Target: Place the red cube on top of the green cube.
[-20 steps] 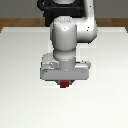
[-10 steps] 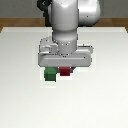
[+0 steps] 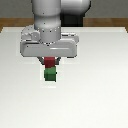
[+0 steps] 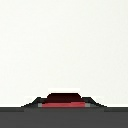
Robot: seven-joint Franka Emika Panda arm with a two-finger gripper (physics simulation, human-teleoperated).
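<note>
Exterior view – white table [image 3: 100, 90], wooden floor [image 3: 110, 22] behind

Counted on the white table [image 3: 100, 90]:

- Red cube [image 3: 49, 62]: one, also seen in the wrist view [image 4: 62, 99].
- Green cube [image 3: 49, 75]: one, at six o'clock of the red one but not touching it.
- Cubes altogether: two.
- Robot arm [image 3: 49, 20]: one.
- Gripper [image 3: 49, 61]: one, with two fingers [image 3: 56, 61], one at three o'clock and one at nine o'clock of the red cube.
- Table: one.
</note>
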